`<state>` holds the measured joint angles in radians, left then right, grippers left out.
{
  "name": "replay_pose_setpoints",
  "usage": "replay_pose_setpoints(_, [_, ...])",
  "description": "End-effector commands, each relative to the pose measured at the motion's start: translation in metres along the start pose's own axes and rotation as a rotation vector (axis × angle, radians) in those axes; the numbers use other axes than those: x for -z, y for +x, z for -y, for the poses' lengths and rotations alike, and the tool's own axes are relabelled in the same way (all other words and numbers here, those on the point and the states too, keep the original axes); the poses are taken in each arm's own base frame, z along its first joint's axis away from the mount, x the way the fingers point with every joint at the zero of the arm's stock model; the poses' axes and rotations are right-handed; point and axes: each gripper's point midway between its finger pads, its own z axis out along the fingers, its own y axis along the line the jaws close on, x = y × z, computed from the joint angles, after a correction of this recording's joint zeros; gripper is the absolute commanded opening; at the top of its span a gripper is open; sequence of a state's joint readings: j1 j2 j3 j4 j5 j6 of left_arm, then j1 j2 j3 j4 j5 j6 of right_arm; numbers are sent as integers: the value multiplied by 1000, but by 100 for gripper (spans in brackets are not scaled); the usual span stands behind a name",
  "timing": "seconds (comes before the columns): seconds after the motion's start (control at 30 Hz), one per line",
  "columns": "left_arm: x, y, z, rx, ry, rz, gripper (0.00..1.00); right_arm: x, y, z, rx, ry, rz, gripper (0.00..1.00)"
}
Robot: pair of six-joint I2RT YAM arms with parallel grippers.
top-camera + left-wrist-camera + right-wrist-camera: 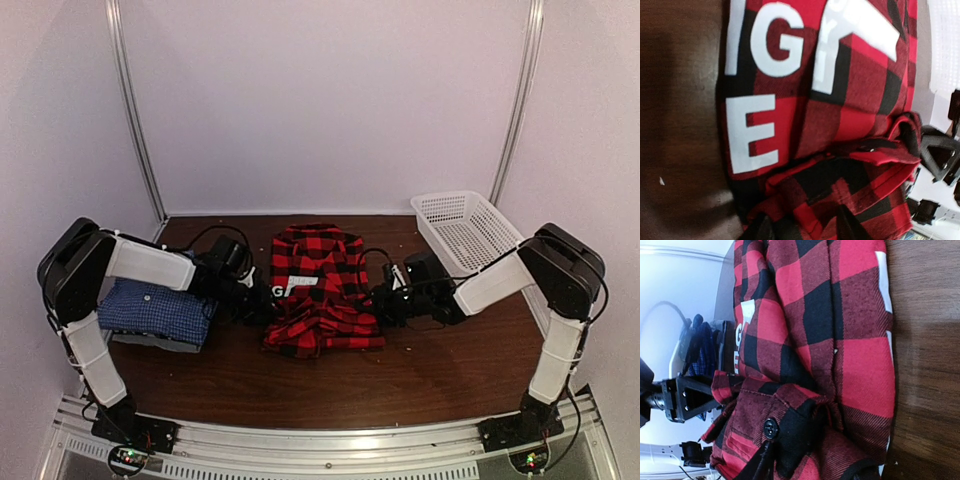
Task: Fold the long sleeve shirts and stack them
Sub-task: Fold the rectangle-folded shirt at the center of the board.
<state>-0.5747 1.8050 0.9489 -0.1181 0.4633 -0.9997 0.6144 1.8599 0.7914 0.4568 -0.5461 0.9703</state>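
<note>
The red-and-black plaid shirt (318, 285) lies in the middle of the table, white lettering up, its near part bunched. My left gripper (262, 297) is at its left edge and my right gripper (386, 301) at its right edge. In the left wrist view plaid cloth (805, 200) fills the gap between the dark fingertips (757, 231). In the right wrist view a buttoned cuff (771, 427) and bunched cloth sit between the fingers (761, 462). Both are partly open at this bunch. The blue fine-checked shirt (158, 310) lies folded at the left on a grey one (180, 344).
A white mesh basket (470, 232) stands at the back right, close behind the right arm. The brown table (330, 385) ends at a metal rail in front. White walls enclose the back and sides.
</note>
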Motion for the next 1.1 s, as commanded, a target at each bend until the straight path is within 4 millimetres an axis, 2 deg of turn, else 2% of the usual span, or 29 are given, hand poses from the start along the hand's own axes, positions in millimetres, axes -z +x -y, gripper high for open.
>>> replay_pose_setpoints(0.0, [10,-23,17,-103,-6,48,51,12,-6,-3,35,18,33,50])
replay_pose_setpoints(0.1, [20,-27,20,-145,-37,69,65,21,-4,0,56,48,40,60])
replay_pose_setpoints(0.2, [28,-27,18,-177,-68,81,75,30,-1,7,76,86,46,68])
replay_pose_setpoints(0.3, [34,-26,17,-203,-82,84,80,38,1,11,103,117,54,76])
replay_pose_setpoints(0.4, [40,-22,14,-218,-91,86,82,43,1,14,135,149,57,78])
replay_pose_setpoints(0.57, [52,-4,8,-230,-85,81,81,58,5,16,194,197,66,77])
replay_pose_setpoints(0.73, [55,31,0,-231,-87,43,72,64,21,16,234,216,32,67])
replay_pose_setpoints(0.9, [54,49,-4,-215,-81,33,60,58,35,16,257,220,-6,58])
replay_pose_setpoints(1.07, [48,53,1,-209,-48,33,52,46,43,12,280,222,-37,56])
